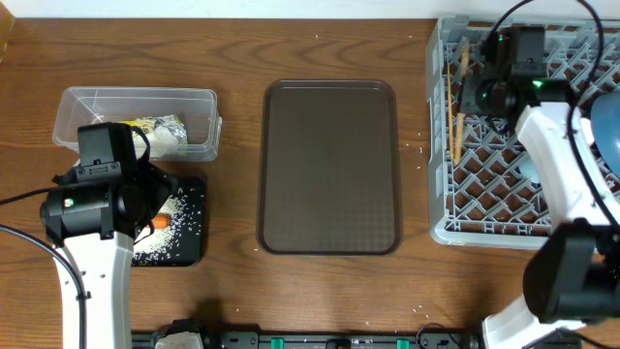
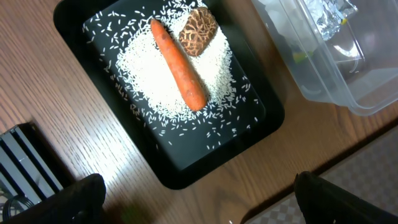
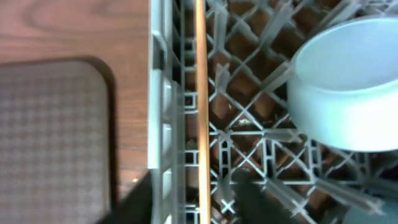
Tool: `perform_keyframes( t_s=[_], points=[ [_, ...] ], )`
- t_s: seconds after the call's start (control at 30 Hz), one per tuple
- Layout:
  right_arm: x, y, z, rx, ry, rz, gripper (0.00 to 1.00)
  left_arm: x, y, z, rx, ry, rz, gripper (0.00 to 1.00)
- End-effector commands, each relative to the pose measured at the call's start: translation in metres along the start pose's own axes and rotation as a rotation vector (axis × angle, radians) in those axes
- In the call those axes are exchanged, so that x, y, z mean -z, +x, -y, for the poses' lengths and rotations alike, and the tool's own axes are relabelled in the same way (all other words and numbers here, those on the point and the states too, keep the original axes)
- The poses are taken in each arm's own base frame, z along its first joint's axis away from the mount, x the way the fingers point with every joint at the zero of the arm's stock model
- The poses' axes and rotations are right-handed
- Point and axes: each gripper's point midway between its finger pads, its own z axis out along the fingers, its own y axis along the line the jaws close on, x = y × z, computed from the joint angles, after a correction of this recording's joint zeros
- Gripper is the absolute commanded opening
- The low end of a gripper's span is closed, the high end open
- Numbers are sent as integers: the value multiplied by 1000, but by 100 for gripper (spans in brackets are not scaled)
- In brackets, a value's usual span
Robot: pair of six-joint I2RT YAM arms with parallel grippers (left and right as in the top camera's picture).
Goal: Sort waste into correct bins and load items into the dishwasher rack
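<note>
The black tray (image 2: 186, 165) holds an orange carrot (image 2: 179, 65), a brown food lump (image 2: 198, 31) and loose white rice (image 2: 155, 87). My left gripper (image 2: 199, 186) hangs open and empty above the tray's near edge; overhead it is at the tray (image 1: 189, 247). The clear tub (image 1: 87, 107) holds the crumpled wrapper (image 1: 157, 131). My right gripper (image 3: 200, 194) is open over the left side of the grey rack (image 3: 163, 124), with a wooden chopstick (image 3: 200, 74) lying in the rack between its fingers. A light blue bowl (image 3: 348, 87) sits in the rack. The dark blue dish (image 1: 605, 145) shows at the right edge.
The brown serving tray (image 1: 329, 165) lies mid-table between the bins and the rack (image 1: 446, 194). Stray rice grains dot the wood near the rack's left edge (image 1: 418, 148). A second chopstick (image 1: 463, 56) lies in the rack's far left column.
</note>
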Motion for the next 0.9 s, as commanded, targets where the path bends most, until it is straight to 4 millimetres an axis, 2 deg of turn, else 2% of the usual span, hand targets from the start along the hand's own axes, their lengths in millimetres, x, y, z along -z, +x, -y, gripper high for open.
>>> perform_keyframes(
  t_s=[0.0,0.07,0.27,0.37,0.5,0.67,0.8,0.87],
  points=[
    [-3,-2,6,20,21,2,49,-1,-1,-3,19,-16,5,98],
    [0,-3,6,19,20,9,52,-1,-1,-3,19,-16,5,98],
    [15,0,1,-21,3,5,56,-1,-1,-3,19,-16,5,98],
    [35,3,-6,-45,-29,3,57,-1,-1,-3,19,-16,5,98],
    [76,9,-9,-96,-51,15,58,-1,-1,-3,19,-16,5,98],
    [131,38,-8,-119,-47,-16,59,-1,-1,-3,19,-16,5,98],
    [162,69,0,-186,-2,-74,74,-1,-1,-3,19,-16,5,98],
    [173,84,4,-228,21,-104,75,-1,-1,-3,19,-16,5,98]
  ],
)
